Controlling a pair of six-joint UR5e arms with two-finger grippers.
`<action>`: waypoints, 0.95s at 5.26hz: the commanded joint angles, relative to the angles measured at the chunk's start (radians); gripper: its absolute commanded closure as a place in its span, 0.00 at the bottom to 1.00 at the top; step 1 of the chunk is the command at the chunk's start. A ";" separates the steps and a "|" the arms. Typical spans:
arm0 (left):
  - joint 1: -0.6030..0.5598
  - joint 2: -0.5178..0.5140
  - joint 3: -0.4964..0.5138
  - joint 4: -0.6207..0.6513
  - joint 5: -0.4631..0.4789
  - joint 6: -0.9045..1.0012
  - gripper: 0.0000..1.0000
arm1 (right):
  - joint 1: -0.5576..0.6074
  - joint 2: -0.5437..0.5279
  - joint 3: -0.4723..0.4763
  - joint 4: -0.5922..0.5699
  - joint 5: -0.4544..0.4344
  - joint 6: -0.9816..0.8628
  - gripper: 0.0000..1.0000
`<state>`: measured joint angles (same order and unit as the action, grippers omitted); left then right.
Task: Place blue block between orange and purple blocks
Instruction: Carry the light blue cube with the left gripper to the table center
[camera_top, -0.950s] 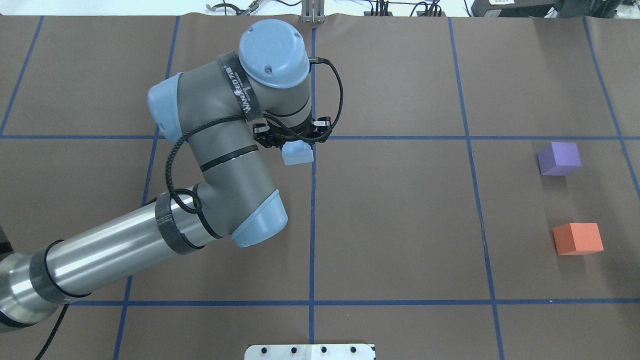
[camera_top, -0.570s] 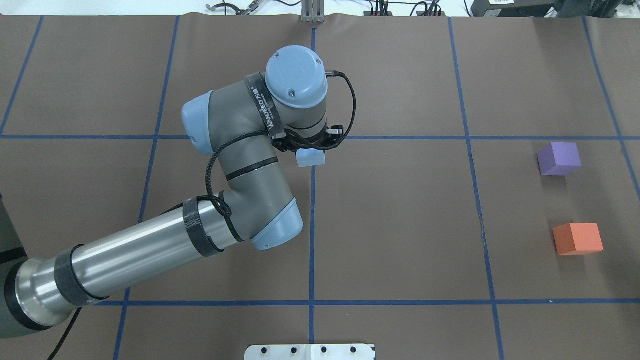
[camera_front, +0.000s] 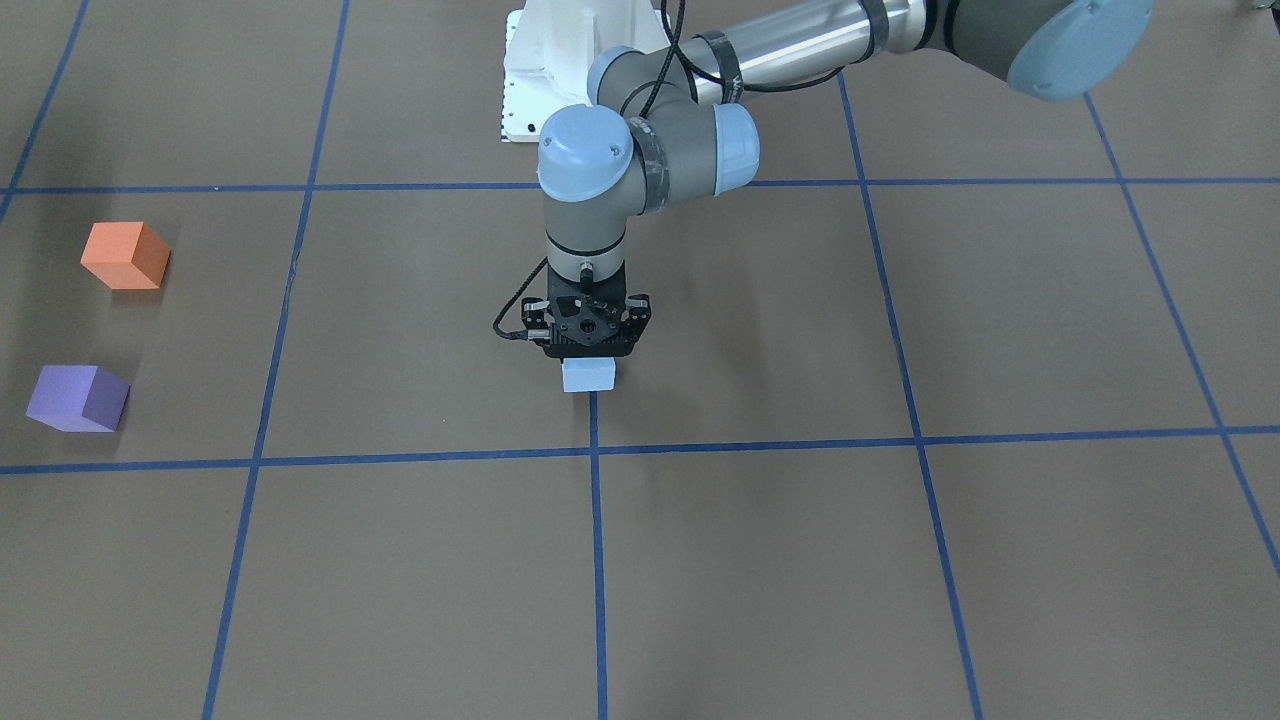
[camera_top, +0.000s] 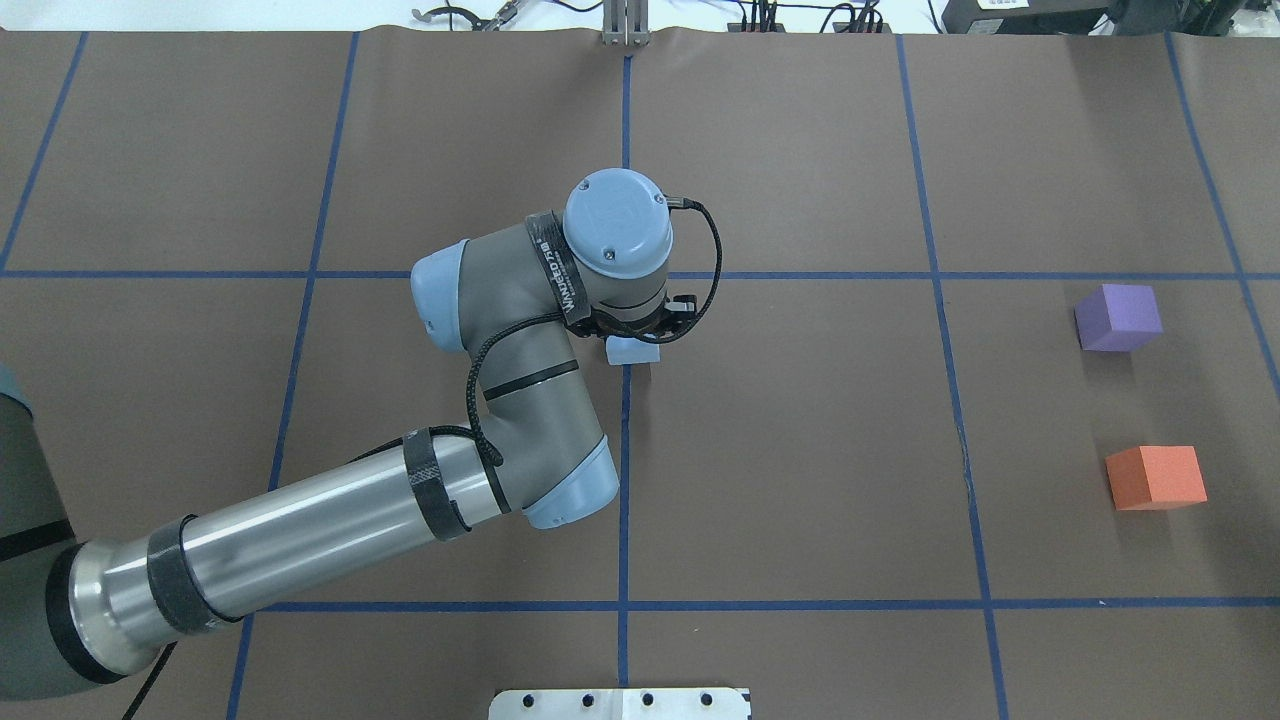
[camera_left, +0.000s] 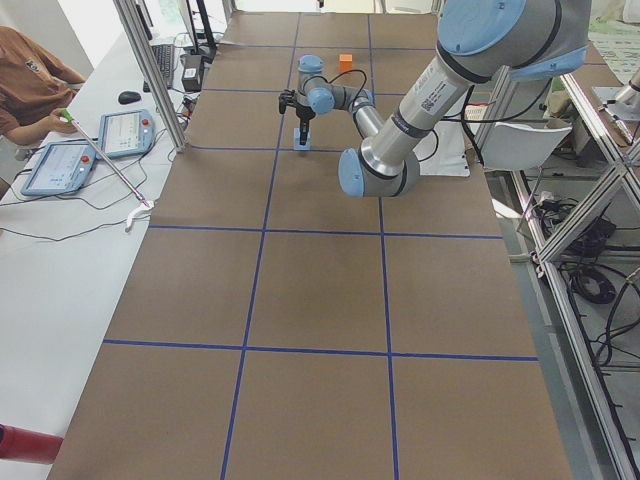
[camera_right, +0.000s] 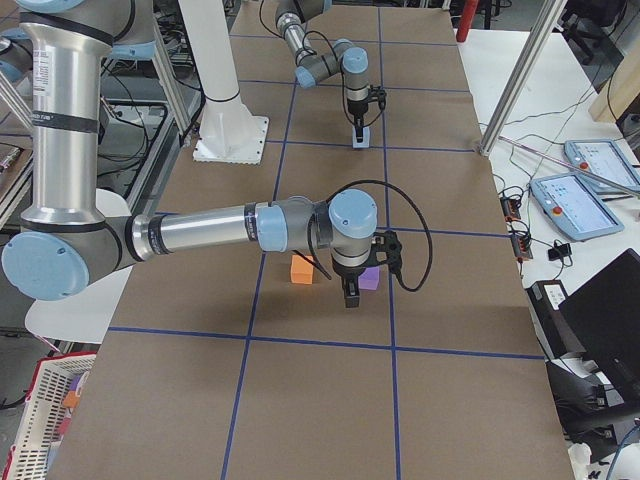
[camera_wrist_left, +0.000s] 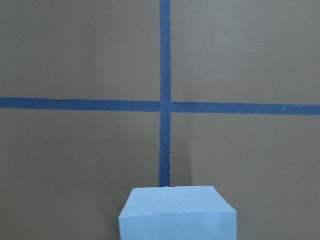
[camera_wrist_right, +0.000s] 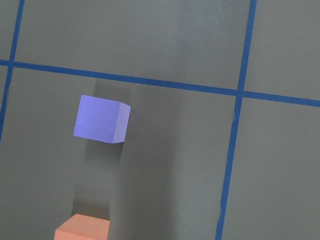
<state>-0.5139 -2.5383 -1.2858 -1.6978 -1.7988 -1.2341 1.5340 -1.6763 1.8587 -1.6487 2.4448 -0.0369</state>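
My left gripper (camera_front: 588, 366) is shut on the light blue block (camera_front: 588, 376) and holds it just above the table near the middle, on a blue tape line. The block also shows in the overhead view (camera_top: 632, 350) and at the bottom of the left wrist view (camera_wrist_left: 177, 212). The purple block (camera_top: 1118, 317) and the orange block (camera_top: 1155, 477) sit far off on the table's right side, with a gap between them. My right gripper (camera_right: 350, 290) shows only in the exterior right view, high over these two blocks; I cannot tell if it is open or shut.
Brown table cover with a grid of blue tape lines (camera_top: 625, 500). The robot's white base plate (camera_top: 620, 703) is at the near edge. In the right wrist view the purple block (camera_wrist_right: 101, 120) and the orange block (camera_wrist_right: 82, 227) show from above.
My left arm has moved down toward the table with the blue block still in its gripper. The purple and orange blocks have not moved.
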 joint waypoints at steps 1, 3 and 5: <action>0.005 0.003 0.009 0.001 0.001 0.001 0.49 | 0.000 0.000 0.011 0.000 0.003 -0.001 0.00; -0.006 0.003 -0.004 0.009 0.001 0.002 0.00 | 0.000 0.015 0.016 -0.003 0.000 -0.001 0.00; -0.060 0.001 -0.071 0.073 -0.022 0.005 0.00 | 0.014 0.044 0.046 -0.032 0.011 0.000 0.00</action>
<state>-0.5521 -2.5361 -1.3260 -1.6628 -1.8109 -1.2300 1.5389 -1.6440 1.8857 -1.6656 2.4504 -0.0378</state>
